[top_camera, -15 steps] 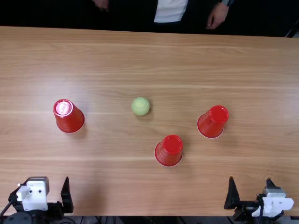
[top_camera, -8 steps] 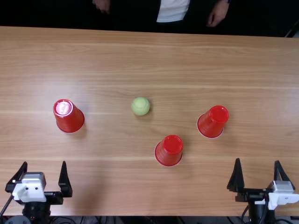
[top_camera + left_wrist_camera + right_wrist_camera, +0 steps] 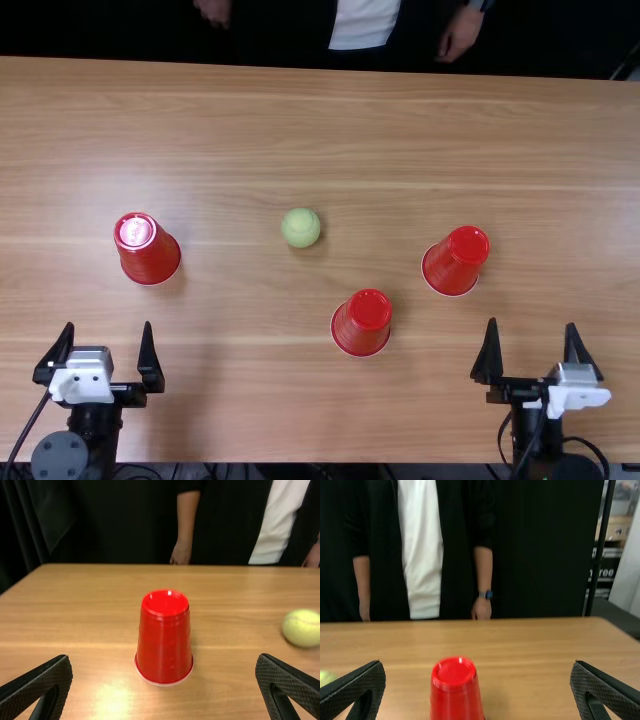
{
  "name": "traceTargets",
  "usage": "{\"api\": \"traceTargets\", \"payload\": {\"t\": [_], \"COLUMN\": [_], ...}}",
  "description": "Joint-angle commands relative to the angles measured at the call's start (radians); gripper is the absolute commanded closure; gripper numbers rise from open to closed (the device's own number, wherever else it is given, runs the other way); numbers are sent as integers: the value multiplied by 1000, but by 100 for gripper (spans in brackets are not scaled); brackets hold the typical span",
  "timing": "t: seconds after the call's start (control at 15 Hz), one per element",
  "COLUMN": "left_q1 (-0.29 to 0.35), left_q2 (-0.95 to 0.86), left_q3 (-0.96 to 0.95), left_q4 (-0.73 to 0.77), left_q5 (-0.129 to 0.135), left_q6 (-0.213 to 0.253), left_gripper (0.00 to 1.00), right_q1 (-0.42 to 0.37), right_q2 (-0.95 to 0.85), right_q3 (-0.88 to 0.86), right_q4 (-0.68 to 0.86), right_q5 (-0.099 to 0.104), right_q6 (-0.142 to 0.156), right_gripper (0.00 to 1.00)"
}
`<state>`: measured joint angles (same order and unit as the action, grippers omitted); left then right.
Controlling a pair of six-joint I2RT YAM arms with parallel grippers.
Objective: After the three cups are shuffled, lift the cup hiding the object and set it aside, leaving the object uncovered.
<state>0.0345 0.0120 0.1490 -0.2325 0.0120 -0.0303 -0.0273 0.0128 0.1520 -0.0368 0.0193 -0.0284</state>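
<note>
Both my jaws sit at the near edge of the bench (image 3: 320, 120), well nearer to me than the ball (image 3: 300, 227).

Left jaws: near-left of the ball, spread wide apart, nothing between them. Right jaws: near-right of the ball, also wide apart, nothing held. Neither set touches a cup.

Next out is the middle cup (image 3: 361, 323). Red, upside down on its rim, near-right of the ball, close to it but not touching. It's the cup nearest to me.

Right cup (image 3: 456, 261): red, inverted, right of the ball and slightly nearer than it, well apart from it. Near the middle cup, with a clear gap between them. From my right wrist view it stands ahead of the right jaws, a bit off centre toward the ball's side.

Left cup (image 3: 147, 250): red, inverted, left of the ball and a touch nearer than it, well apart. From my left wrist view it's dead ahead of the left jaws, upright on its rim, with the ball off to one side and a little beyond it.

Ball: yellow-green, fuzzy, lying bare on the wood. It sits slightly farther from me than all three cups, between the left cup and right cup across the bench. No cup covers it and nothing touches it.
</note>
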Motion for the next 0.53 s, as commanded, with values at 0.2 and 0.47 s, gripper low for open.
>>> {"api": "traceTargets", "payload": {"t": [0.2, 0.47], "left_q1": [-5, -8], "left_q2": [-12, -12], "left_q3": [-69, -149], "left_q4": [34, 102], "left_q5": [17, 17], "left_q6": [1, -1], "left_gripper": [0, 0], "right_q1": [-13, -13], "right_q2": [-13, -13], "right_q3": [-118, -121], "right_q4": [23, 23], "right_q5": [5, 10], "right_q6": [4, 3], "right_gripper": [0, 0]}}
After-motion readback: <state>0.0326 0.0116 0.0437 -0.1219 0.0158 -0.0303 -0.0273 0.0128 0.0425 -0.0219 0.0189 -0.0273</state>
